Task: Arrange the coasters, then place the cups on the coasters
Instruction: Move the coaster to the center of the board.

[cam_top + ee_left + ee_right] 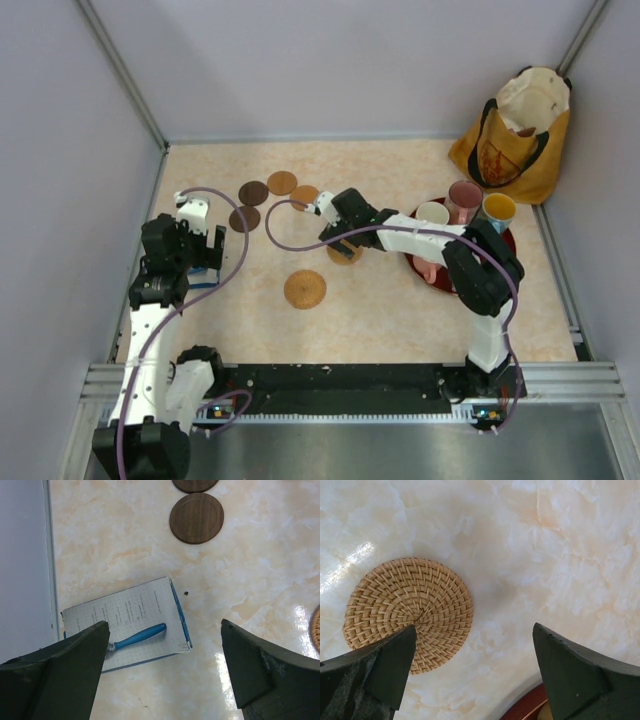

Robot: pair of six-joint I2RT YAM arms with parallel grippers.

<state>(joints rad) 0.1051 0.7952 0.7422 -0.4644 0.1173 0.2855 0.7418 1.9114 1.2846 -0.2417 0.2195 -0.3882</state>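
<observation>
Six, by count, made out among the coasters [282,183]: four clustered upper centre of the top view, a dark coaster [244,218] among them, a woven coaster [305,289] lower centre, and a second woven coaster [410,612] beneath the right gripper [474,630]. Judged that woven disc light, thin, fairly stiff and lying flat, so best pinched across its rim. Found the right arm stretched leftward, wrist pitched down, jaws spread wide on nothing. Saw the left gripper [165,625] likewise gaping above a printed card [135,607]. Noted the cups [464,198] on the red tray [415,262], right side.
</observation>
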